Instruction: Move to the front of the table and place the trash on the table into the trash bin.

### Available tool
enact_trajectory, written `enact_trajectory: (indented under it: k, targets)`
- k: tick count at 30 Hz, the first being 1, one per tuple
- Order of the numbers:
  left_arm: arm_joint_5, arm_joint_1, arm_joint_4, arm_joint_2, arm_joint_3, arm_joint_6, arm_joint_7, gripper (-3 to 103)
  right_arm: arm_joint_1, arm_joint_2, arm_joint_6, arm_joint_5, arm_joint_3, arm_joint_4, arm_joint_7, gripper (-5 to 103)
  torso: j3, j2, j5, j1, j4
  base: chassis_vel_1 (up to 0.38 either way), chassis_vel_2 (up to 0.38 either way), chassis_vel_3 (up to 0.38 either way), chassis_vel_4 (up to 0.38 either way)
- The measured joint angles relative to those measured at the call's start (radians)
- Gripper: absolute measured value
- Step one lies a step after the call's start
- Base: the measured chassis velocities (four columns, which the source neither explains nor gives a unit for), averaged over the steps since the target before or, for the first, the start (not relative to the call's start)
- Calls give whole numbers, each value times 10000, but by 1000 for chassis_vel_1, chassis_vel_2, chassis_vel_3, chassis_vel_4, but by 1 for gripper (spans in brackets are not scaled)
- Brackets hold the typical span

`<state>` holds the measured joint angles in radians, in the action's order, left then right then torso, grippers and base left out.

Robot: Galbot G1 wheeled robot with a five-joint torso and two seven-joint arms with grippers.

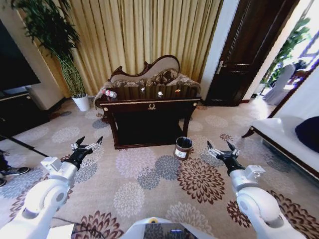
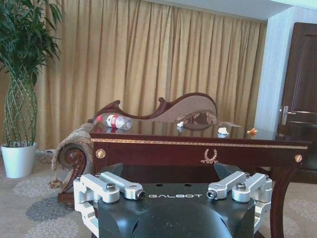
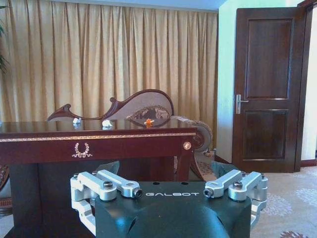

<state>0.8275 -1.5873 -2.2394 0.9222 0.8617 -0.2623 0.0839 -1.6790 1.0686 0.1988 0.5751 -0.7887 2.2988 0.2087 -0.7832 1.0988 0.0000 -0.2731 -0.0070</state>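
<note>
A curtained lounge: bottle (image 1: pixel 110 93) and scraps (image 1: pixel 160 93) lie on the table (image 1: pixel 149 106), well ahead of the spread left gripper (image 1: pixel 88 144) and right gripper (image 1: pixel 222 149); driving closer risks knocking the bin (image 1: pixel 183 148).

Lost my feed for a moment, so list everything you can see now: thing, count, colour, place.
table: 1, dark brown, ahead by the curtain
bottle: 1, clear with red cap, lying at the table's left end
scraps: 3, two white and one orange, on the tabletop's middle and right
trash bin: 1, dark brown, on the carpet by the table's right front leg
sofa: 1, patterned, behind the table
plant pot: 1, white, left of the table
door: 1, dark brown, right
left gripper: open, raised over the carpet
right gripper: open, raised over the carpet
</note>
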Motion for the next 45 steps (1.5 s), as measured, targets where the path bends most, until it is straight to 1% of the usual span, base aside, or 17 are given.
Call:
enact_trajectory:
  k: [7, 10, 26, 32, 36, 38, 40, 41, 43, 45]
  targets:
    - [-12, -21, 4, 63, 17, -29, 5, 100, -30, 26, 63, -34, -28, 72, -37, 100, 0, 0, 0, 0, 1, 0, 0, 0, 0]
    - [-21, -32, 12, 75, 19, -29, -6, 100, -74, 61, 362, -41, -74, 225, -136, 100, 0, 0, 0, 0, 0, 0, 0, 0, 0]
    - [-61, -36, 133, 126, 9, 40, -154, 100, -227, 127, 140, -168, -48, 154, -436, 100, 1, 1, 0, 2, 1, -28, 29, 22, -26]
    - [-60, 7, 169, 116, 6, 44, -167, 100, -215, 114, 79, -174, -42, 76, -487, 100, 1, 1, 2, 2, -1, -182, 158, 158, -189]
    - [-59, 41, 218, 110, -17, 44, -170, 100, -186, 115, -10, -177, -15, 0, -516, 100, 0, -1, -5, -2, 0, -272, 290, 285, -272]
    - [-61, 53, 234, 122, -42, 44, -178, 100, -193, 139, -50, -201, 4, -35, -552, 100, 0, -1, 5, 0, 5, -276, 350, 300, -321]
    - [-63, 57, 241, 125, -54, 44, -182, 100, -205, 149, -52, -212, 14, -38, -577, 100, -2, -2, 9, -3, 3, -273, 315, 287, -336]
    - [-64, 63, 257, 128, -65, 44, -195, 100, -215, 163, -53, -231, 42, -40, -593, 100, -2, -3, 2, -4, -2, -324, 288, 330, -313]
    - [-65, 67, 270, 129, -68, 45, -203, 100, -220, 174, -54, -244, 68, -40, -598, 100, -1, -1, -5, -3, -1, -352, 288, 341, -325]
    - [-65, 84, 307, 128, -68, 45, -213, 100, -222, 190, -55, -280, 160, -40, -612, 100, 0, -1, -1, -2, -1, -359, 344, 340, -326]
